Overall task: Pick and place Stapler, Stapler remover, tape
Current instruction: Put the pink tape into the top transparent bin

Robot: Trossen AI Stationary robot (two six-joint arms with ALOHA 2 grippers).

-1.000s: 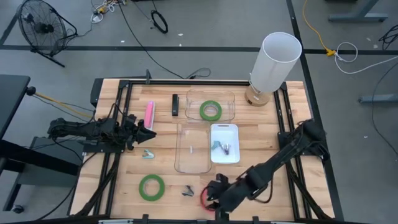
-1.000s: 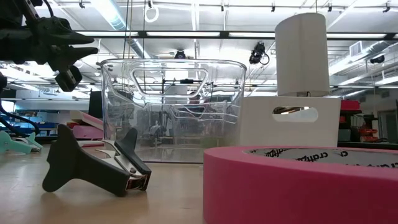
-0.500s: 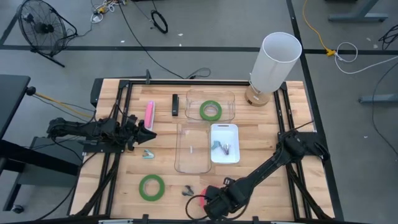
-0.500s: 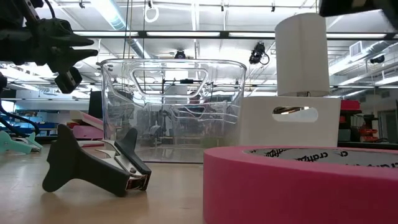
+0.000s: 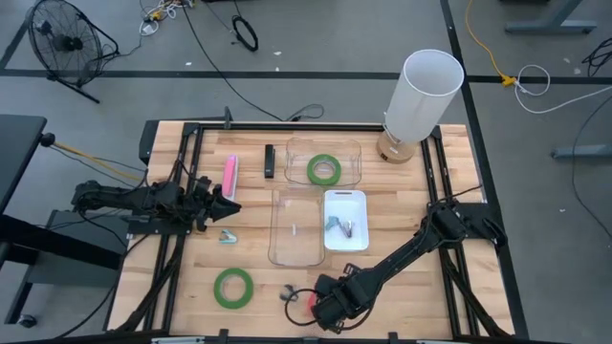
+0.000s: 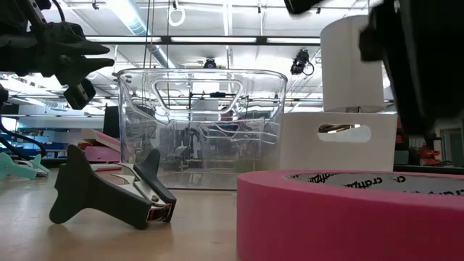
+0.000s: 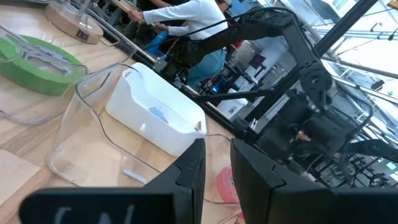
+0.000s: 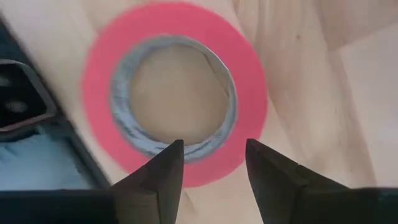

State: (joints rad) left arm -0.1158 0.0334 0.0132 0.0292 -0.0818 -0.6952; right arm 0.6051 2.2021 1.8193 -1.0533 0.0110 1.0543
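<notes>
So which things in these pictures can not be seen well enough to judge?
- Red-pink tape: high view, mostly under the right arm; low view, cut off by the edge.
- Right pincer: high view, fingertips lost in the dark arm.
- Items in the white bin: high view, too small to name.

Setting: robotics lab or workshop.
Floor: grey concrete [image 5: 316, 38] with loose cables [image 5: 247, 34] and a fan [image 5: 59, 40].
Ceiling: exposed ducts [image 6: 134, 18] and strip lights [image 6: 217, 40].
Background: a person [image 7: 186, 15] among equipment racks [image 7: 323, 124].
</notes>
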